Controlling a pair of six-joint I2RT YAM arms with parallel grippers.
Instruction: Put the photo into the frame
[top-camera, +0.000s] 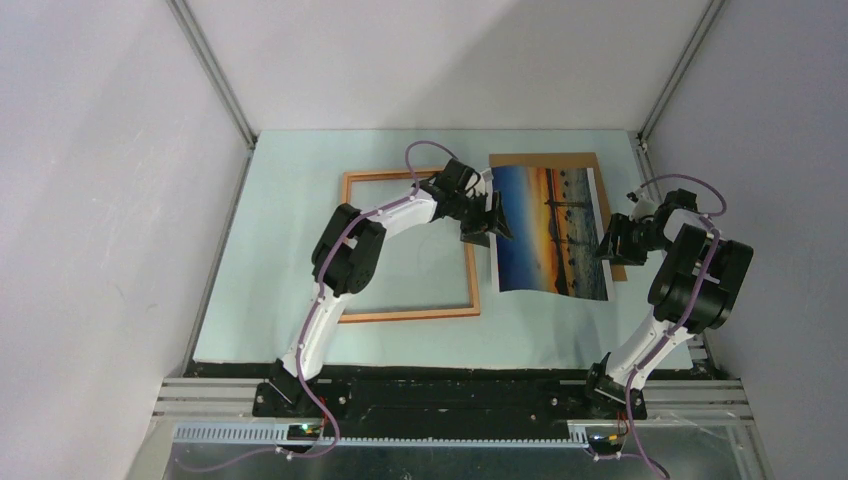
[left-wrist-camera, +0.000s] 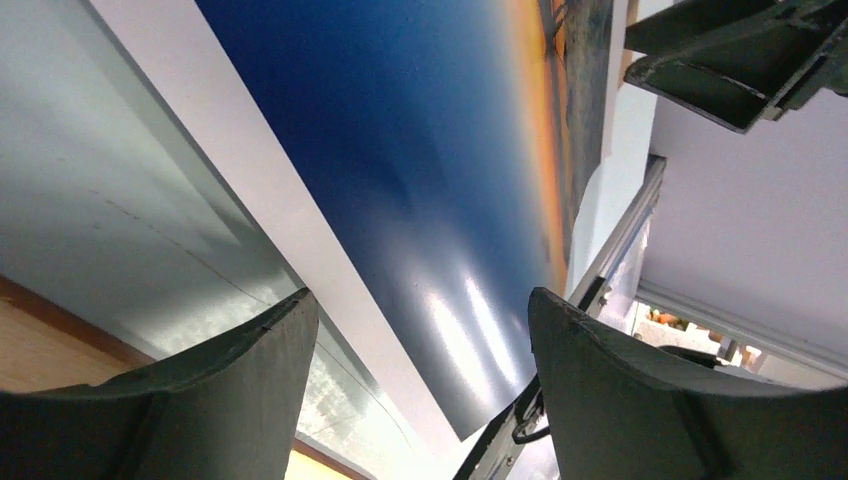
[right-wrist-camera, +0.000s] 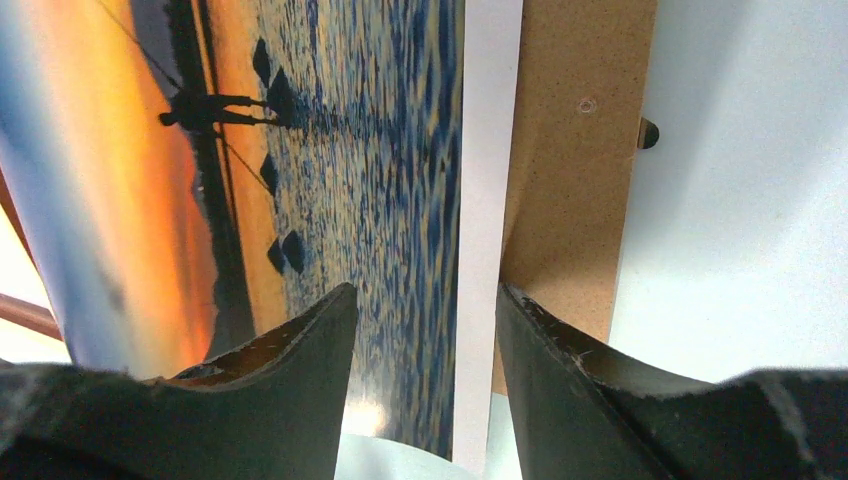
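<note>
Pale green tabletop (top-camera: 290, 200) between white walls carries the wooden frame (top-camera: 472, 280) lying flat left of centre. Just to its right the sunset photo (top-camera: 550, 235) lies picture side up on a brown backing board (top-camera: 545, 159), outside the frame, its near edge curling. The left gripper (left-wrist-camera: 420, 305) sits at the photo's left edge, fingers spread wide, clasping nothing; the right gripper (right-wrist-camera: 425, 300) points down at the white right border, fingers parted, one over the print, one over the board.
</note>
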